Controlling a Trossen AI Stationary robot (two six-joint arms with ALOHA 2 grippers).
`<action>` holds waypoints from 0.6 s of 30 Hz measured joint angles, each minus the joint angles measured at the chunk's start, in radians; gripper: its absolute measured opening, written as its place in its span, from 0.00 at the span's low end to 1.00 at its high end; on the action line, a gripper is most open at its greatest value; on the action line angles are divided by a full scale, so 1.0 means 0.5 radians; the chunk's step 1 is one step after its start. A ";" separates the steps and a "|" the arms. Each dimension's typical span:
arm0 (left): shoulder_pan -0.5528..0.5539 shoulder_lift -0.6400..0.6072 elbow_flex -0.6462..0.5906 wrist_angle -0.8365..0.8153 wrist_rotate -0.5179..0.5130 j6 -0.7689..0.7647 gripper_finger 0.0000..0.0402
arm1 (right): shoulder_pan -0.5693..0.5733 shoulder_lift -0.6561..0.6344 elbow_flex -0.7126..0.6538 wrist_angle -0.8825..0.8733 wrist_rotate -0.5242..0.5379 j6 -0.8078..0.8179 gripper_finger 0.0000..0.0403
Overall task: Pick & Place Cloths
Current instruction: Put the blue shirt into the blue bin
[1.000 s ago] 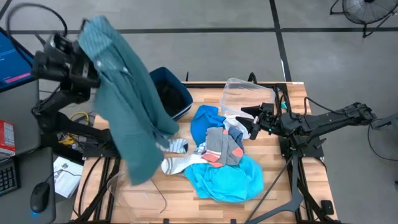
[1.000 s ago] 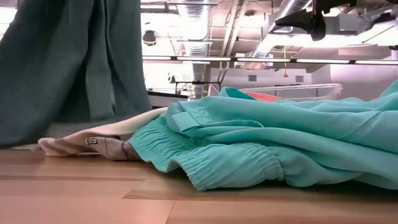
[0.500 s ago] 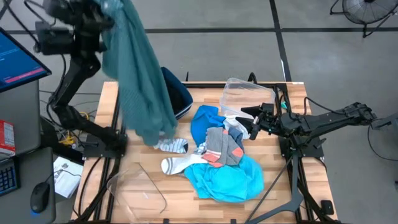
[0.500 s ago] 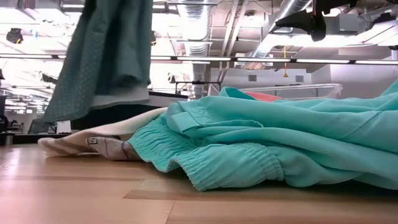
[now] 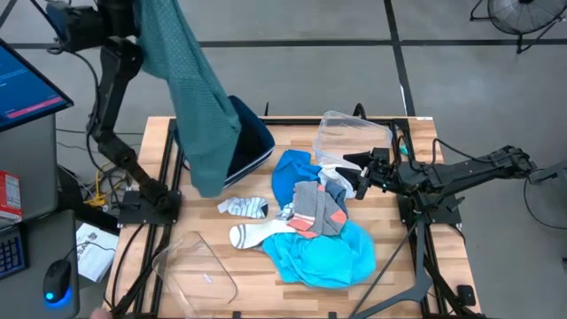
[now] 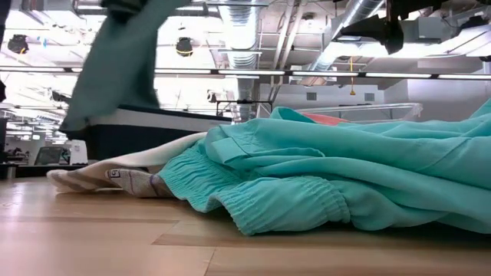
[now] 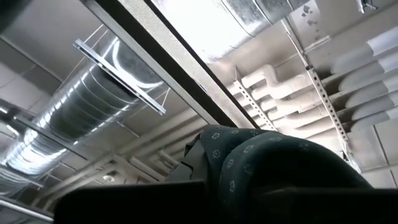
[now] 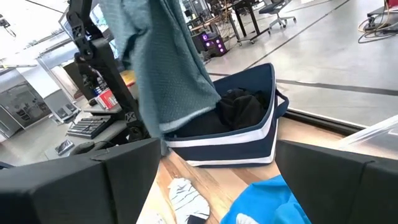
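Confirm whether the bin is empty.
No: the right wrist view shows a black cloth already lying inside the bin.

Overhead view evenly lit; soft shadows only beneath the table frame. Low view strongly backlit: ceiling lights blown out across the upper frame, hanging teal shirt motion-blurred at upper left, foreground tabletop soft. Left wrist view: glare at upper centre, dark lower edge. Right wrist view bright, near fingers blurred.
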 joint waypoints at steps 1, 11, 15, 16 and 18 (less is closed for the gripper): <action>0.019 0.033 0.038 0.001 0.005 -0.001 0.00 | 0.000 0.000 0.000 0.000 0.000 0.000 0.77; 0.128 0.179 0.005 0.067 0.064 -0.231 0.00 | 0.000 0.000 0.000 -0.043 0.000 0.000 0.77; 0.116 0.254 0.004 0.063 0.103 -0.369 0.00 | 0.000 0.000 0.000 -0.075 0.000 0.000 0.77; 0.106 0.269 0.004 0.064 0.117 -0.430 0.00 | 0.000 0.000 0.000 -0.085 -0.001 0.000 0.77; 0.093 0.296 0.004 0.065 0.157 -0.592 0.00 | -0.003 0.007 0.000 -0.087 0.000 0.000 0.77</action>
